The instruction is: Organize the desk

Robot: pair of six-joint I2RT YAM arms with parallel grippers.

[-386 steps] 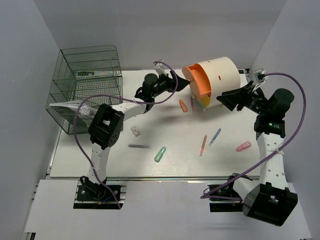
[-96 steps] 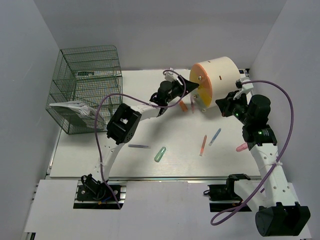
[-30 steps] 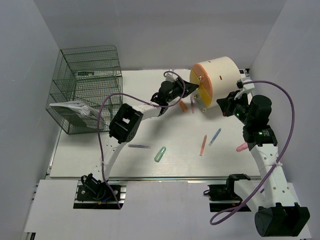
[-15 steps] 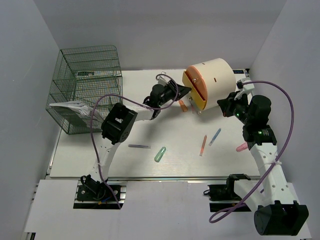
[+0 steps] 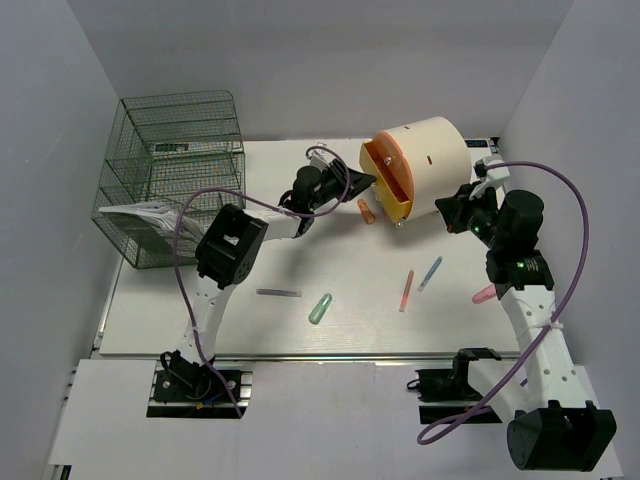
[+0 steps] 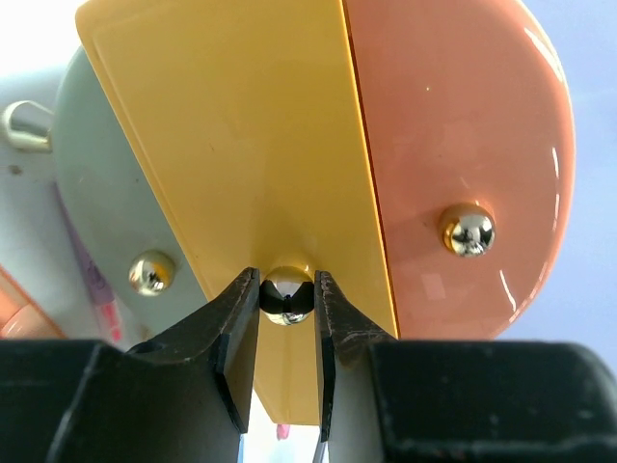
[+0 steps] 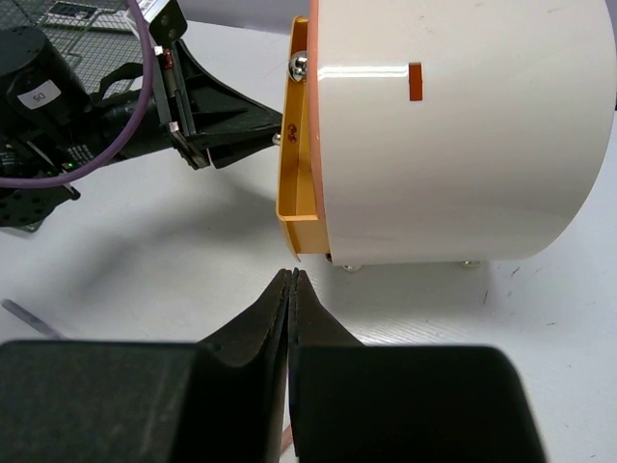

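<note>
The tabletop (image 5: 380, 330) fills most of my overhead view, lying flat and white between the two arm bases and the back wall. I judge it rigid and fixed. It is nothing to lift, only a smooth matte face on which anything I nudge will skid.

At its far left corner stands the green wire rack (image 5: 175, 170). At the far middle sits the cream cylinder (image 5: 425, 160), lying on its side with its drawer fronts towards the left arm. It looks like light plastic, so I expect it to slide if I pull hard without bracing it.

The yellow drawer (image 6: 251, 145) stands partway out of the cylinder, next to an orange drawer front (image 6: 463, 164).

My left claw (image 6: 287, 289) is pinching the drawer's polished metal knob (image 6: 286, 294). The knob is small, round and slick, so the hold is shallow and could slip off under a jerk.

My right claw (image 7: 290, 280) is pressed together and holds nothing. It hovers high above the tabletop beside the cylinder, and it does not touch.

The loose pieces lie scattered across the tabletop: a green capsule (image 5: 320, 308), a red pen (image 5: 406, 291), a blue pen (image 5: 430, 272), a pink one (image 5: 486, 294) and a grey stick (image 5: 278, 292). They all look light, stiff and round, so they are likely to roll. I would take each one across the middle of its barrel.
</note>
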